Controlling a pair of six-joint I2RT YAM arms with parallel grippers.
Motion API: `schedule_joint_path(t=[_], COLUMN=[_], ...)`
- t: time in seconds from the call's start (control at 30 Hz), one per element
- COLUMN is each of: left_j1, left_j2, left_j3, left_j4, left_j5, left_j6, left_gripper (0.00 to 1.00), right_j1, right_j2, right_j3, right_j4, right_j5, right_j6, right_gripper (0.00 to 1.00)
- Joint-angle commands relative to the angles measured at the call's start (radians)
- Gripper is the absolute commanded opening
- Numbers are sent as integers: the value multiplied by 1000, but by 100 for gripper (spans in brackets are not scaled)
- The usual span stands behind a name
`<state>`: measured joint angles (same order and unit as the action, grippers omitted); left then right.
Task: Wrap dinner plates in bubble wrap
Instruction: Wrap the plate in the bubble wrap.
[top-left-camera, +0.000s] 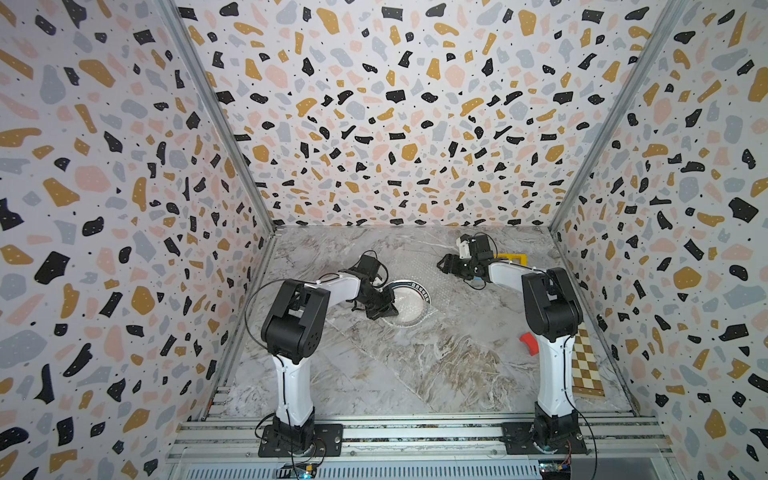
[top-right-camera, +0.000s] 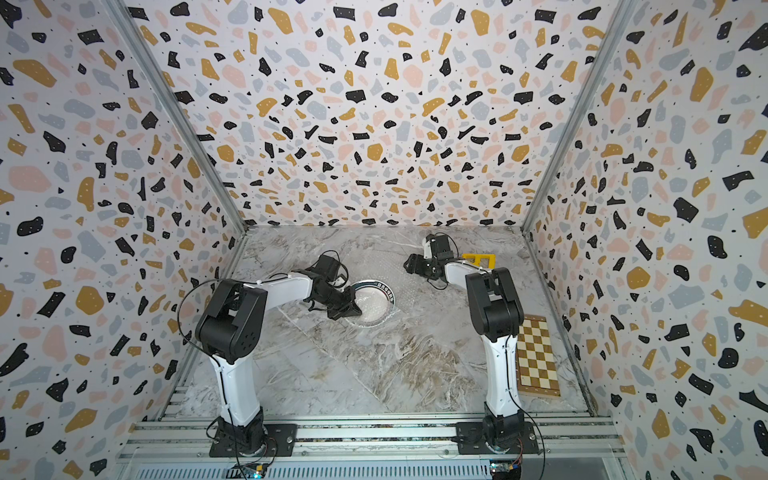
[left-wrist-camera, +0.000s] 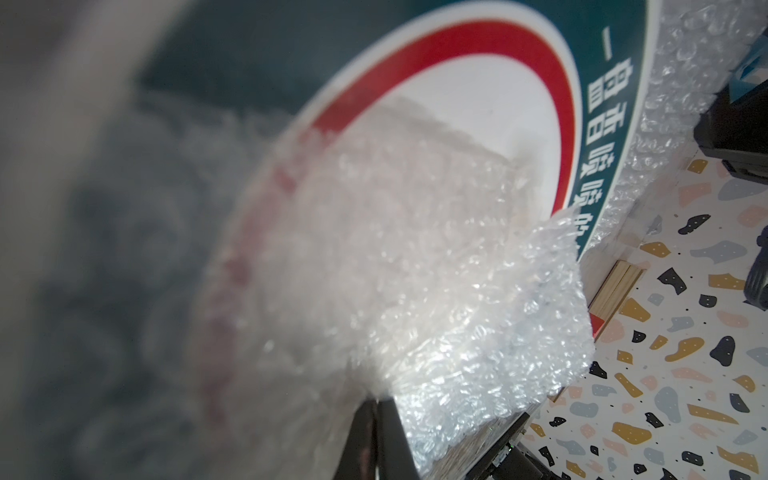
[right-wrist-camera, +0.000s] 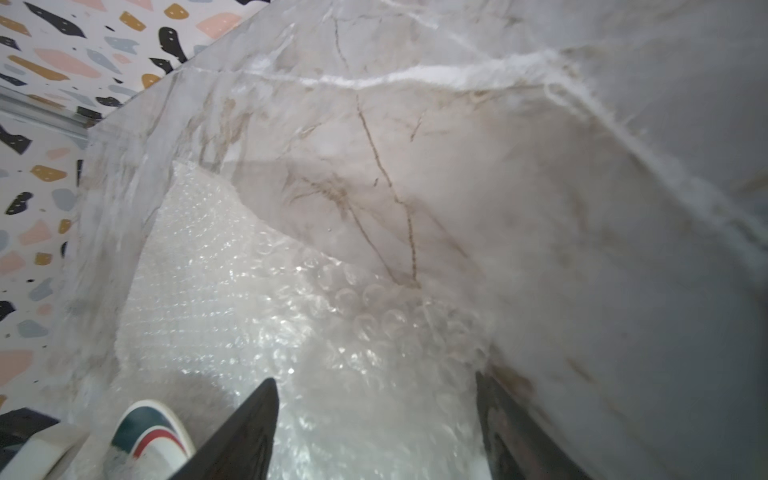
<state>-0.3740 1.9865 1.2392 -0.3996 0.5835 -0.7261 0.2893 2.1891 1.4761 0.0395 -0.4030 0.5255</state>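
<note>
The dinner plate (top-left-camera: 411, 299) (top-right-camera: 376, 301), white with a dark teal rim, lies mid-table on the bubble wrap (top-left-camera: 451, 286) (top-right-camera: 415, 286), a clear dimpled sheet spreading back and right. My left gripper (top-left-camera: 386, 309) (top-right-camera: 353, 309) is over the plate's left side, shut on a flap of wrap. In the left wrist view the pinched wrap (left-wrist-camera: 436, 311) folds over the plate (left-wrist-camera: 478, 104) from my left gripper (left-wrist-camera: 376, 401). My right gripper (top-left-camera: 442, 264) (top-right-camera: 409, 264) (right-wrist-camera: 374, 378) hangs open above the wrap's far corner (right-wrist-camera: 249, 299), holding nothing. The plate's rim (right-wrist-camera: 145, 432) shows beside it.
A brown-and-cream checkered board (top-left-camera: 586, 365) (top-right-camera: 536, 357) lies along the right wall. A yellow frame-shaped object (top-left-camera: 513, 259) (top-right-camera: 480, 259) sits behind the right arm, and a red piece (top-left-camera: 530, 343) beside its base. Patterned walls close in three sides.
</note>
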Motion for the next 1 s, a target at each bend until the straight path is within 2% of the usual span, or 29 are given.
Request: schedule_joint_path(t=[0.0, 0.17, 0.3, 0.37, 0.5, 0.67, 0.97], left_j1=[4, 4, 5, 5, 7, 7, 12], left_j2=[41, 41, 43, 44, 44, 43, 32], left_j3=[10, 11, 12, 12, 13, 14, 14], left_j4=[-12, -11, -14, -15, -13, -9, -5], left_j5=[-53, -53, -55, -56, -58, -59, -56], left_j6=[1, 1, 2, 4, 2, 0, -3], left_gripper=[4, 4, 4, 4, 4, 4, 4], right_j1=[4, -7, -7, -4, 31, 99, 230], right_j2=[-13, -56, -100, -120, -172, -195, -228], right_j3=[-27, -68, -113, -136, -198, -247, -362], right_j4=[43, 135, 250, 307, 420, 413, 365], right_j5=[-81, -156, -281, -347, -450, -515, -509], right_j6=[31, 53, 97, 134, 162, 142, 102], right_gripper=[65, 41, 22, 15, 11, 7, 4])
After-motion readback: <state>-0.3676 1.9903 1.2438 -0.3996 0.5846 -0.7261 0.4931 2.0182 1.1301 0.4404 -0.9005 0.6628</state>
